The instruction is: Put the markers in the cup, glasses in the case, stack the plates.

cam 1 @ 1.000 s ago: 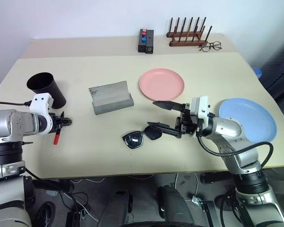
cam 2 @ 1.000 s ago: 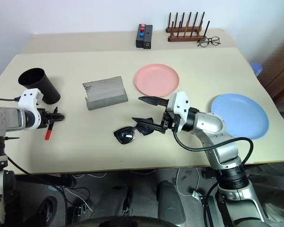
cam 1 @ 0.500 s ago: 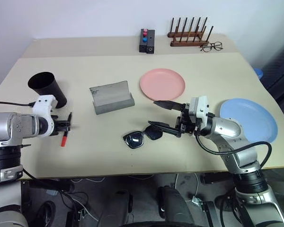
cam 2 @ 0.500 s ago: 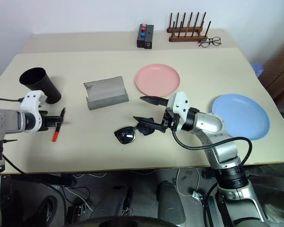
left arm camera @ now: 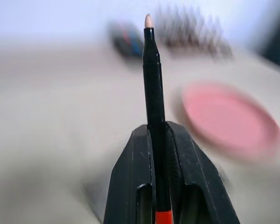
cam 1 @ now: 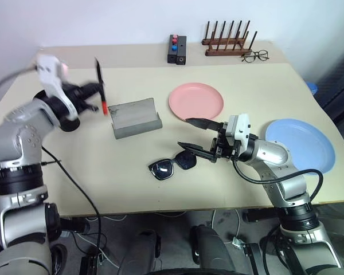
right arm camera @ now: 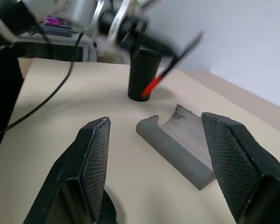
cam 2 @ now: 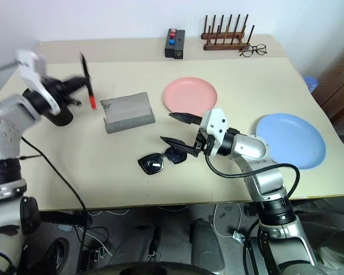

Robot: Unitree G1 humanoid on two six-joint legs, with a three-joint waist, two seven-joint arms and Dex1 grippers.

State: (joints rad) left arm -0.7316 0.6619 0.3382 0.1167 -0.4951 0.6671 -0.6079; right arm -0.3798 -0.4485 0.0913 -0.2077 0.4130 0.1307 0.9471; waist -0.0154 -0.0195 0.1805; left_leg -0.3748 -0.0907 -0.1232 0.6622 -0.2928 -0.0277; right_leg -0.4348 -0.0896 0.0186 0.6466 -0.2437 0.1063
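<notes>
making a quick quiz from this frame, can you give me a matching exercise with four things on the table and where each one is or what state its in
Things:
1. marker
2. sunglasses
3. blue plate
4. wire-rimmed spectacles

Places or states:
A. beside the wooden rack at the far edge
B. clamped in the left gripper, lifted off the table
C. near the table's right edge
D. on the table by the open right gripper

Pairs: 1-B, 2-D, 3-C, 4-A

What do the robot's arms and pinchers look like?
Shiny silver-grey arms with rounded joints and white wrist blocks. A thin black cable loops along each arm. The right end effector has two black, pointed fingers with bumpy textured pads. The left end effector has the same black fingers.
</notes>
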